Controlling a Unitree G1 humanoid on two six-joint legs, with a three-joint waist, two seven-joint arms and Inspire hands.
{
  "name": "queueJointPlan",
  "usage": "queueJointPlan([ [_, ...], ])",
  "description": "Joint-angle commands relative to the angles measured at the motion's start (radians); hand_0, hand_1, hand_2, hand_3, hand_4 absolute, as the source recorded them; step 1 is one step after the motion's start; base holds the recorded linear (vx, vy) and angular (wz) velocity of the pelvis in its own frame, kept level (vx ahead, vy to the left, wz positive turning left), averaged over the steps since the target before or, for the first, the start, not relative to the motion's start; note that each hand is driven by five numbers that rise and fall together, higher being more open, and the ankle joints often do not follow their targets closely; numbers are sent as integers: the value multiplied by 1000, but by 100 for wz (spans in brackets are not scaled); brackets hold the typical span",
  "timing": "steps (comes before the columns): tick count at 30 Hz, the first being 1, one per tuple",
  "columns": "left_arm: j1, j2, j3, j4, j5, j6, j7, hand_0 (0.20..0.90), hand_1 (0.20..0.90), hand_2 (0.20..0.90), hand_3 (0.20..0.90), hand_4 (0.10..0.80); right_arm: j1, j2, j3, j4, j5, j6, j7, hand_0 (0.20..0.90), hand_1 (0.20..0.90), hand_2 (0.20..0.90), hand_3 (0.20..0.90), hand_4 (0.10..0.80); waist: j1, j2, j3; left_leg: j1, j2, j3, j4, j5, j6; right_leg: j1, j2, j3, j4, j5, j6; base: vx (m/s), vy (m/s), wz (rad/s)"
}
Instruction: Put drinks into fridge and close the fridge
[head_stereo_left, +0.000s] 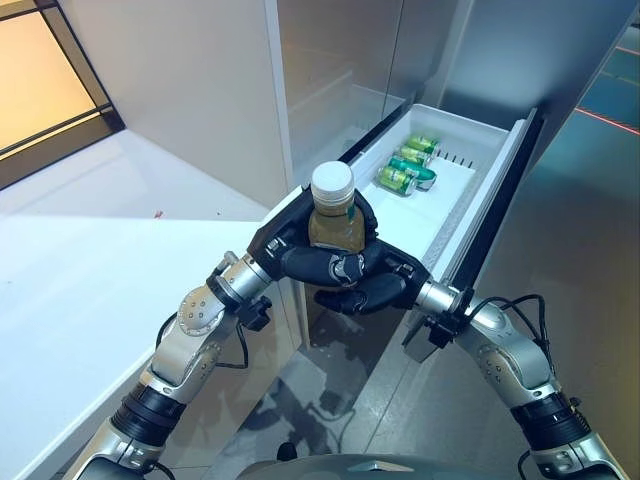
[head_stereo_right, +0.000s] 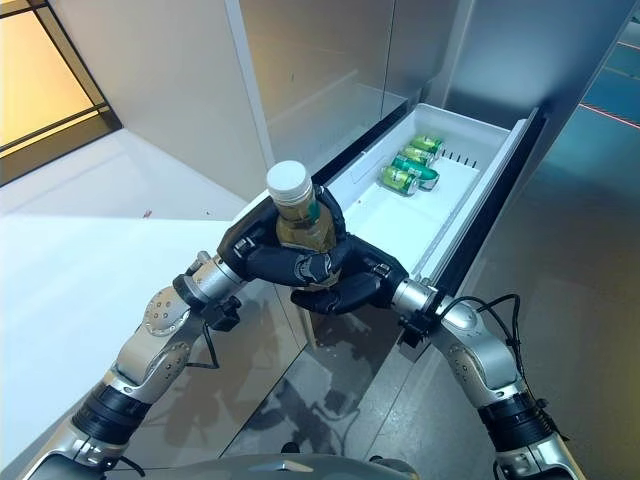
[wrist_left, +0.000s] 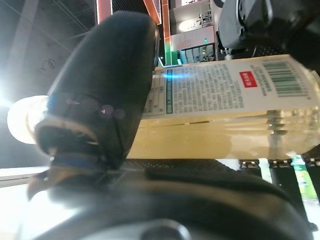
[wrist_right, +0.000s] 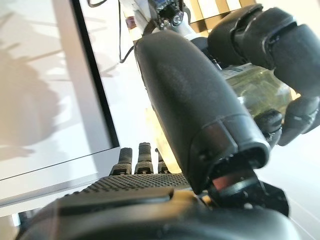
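Note:
A bottle (head_stereo_left: 333, 215) of yellowish drink with a white cap stands upright between both hands, above the near end of the open white fridge drawer (head_stereo_left: 455, 212). My left hand (head_stereo_left: 290, 235) is curled round the bottle from the left; its thumb lies across the label in the left wrist view (wrist_left: 107, 100). My right hand (head_stereo_left: 365, 280) is open beside the bottle's lower part, not yet gripping it; the bottle (wrist_right: 260, 90) shows past its thumb (wrist_right: 200, 115) in the right wrist view. Green cans (head_stereo_left: 408, 166) lie in the drawer's far end.
A white counter (head_stereo_left: 90, 270) runs along the left. Grey fridge panels (head_stereo_left: 330, 70) rise behind the drawer. The drawer's dark front edge (head_stereo_left: 500, 200) runs along its right side, with grey floor (head_stereo_left: 590, 250) beyond.

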Motion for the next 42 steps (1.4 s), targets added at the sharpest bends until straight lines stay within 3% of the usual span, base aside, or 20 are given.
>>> queueJointPlan([
  [1, -190, -39, 3, 11, -62, -100, 52, 300, 300, 300, 200, 100, -137, 10, -2, -117, 99, -48, 53, 900, 900, 900, 900, 800, 10, 11, -57, 26, -37, 19, 18, -124, 41, -81, 81, 20, 94, -32, 1, 0, 0, 0],
  [17, -213, -36, -41, 140, -5, -62, 124, 300, 300, 300, 200, 100, -218, -16, 19, -147, 179, -23, 53, 900, 900, 900, 900, 800, 7, 7, -59, 20, -38, 22, 24, -125, 41, -84, 82, 25, 88, -25, 2, 0, 0, 0],
  [23, -201, -54, -47, 173, 8, -63, 125, 300, 300, 300, 200, 100, -217, 14, 22, -140, 270, 45, 41, 900, 900, 900, 900, 800, 12, 5, -59, 17, -37, 21, 27, -124, 39, -82, 82, 19, 86, -23, 2, 0, 0, 0],
  [30, -201, -58, -65, 211, 23, -56, 137, 300, 300, 300, 200, 100, -213, 53, 56, -111, 446, 187, 60, 900, 900, 900, 900, 800, 24, 1, -60, 21, -36, 24, 24, -121, 34, -72, 80, -7, 75, -19, 3, 0, 0, 0],
  [42, -203, -50, -60, 276, 33, -41, 155, 300, 300, 300, 200, 100, -311, 23, 10, -93, 466, 113, -28, 900, 900, 900, 900, 800, 34, -1, -65, 24, -35, 46, 23, -123, 30, -64, 70, -49, 66, -15, 8, 7, 3, -1],
])
